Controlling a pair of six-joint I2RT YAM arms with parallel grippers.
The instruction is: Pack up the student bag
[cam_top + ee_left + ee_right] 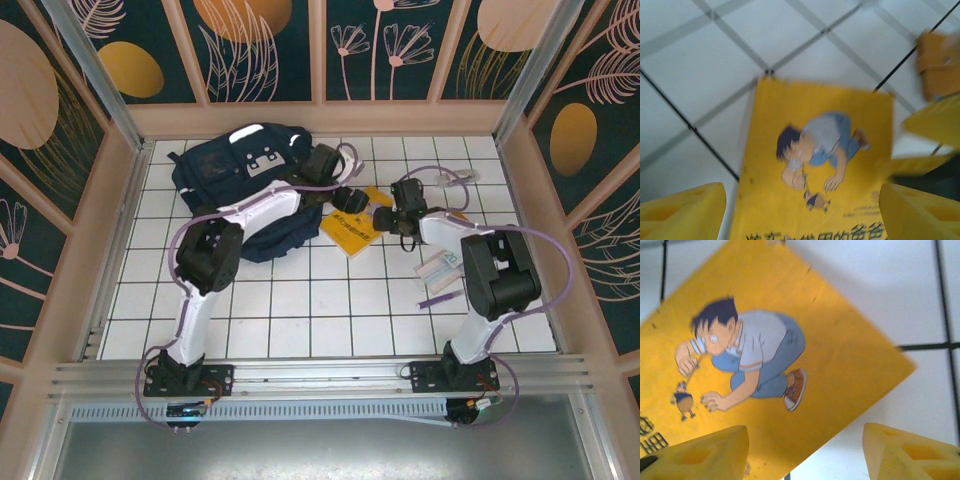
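The task is judged to be unfinished. The student bag (pixel 240 175) is seen lying at the far left of the worktop (pixel 300 310), partly under the left arm, and whether anything is already inside cannot be told. A yellow illustrated book (pixel 349 231) lies flat on the worktop just right of the bag, not yet packed. Both hands are held over it. The left hand (pixel 800 212) is released, its fingers spread wide with nothing between them. The right hand (pixel 805 455) is likewise released, above the book's corner. Nearer and to the right, a small white-and-green packet (pixel 440 265) and a purple pen (pixel 436 298) lie on the worktop. The book and these items are judged to remain to be packed.
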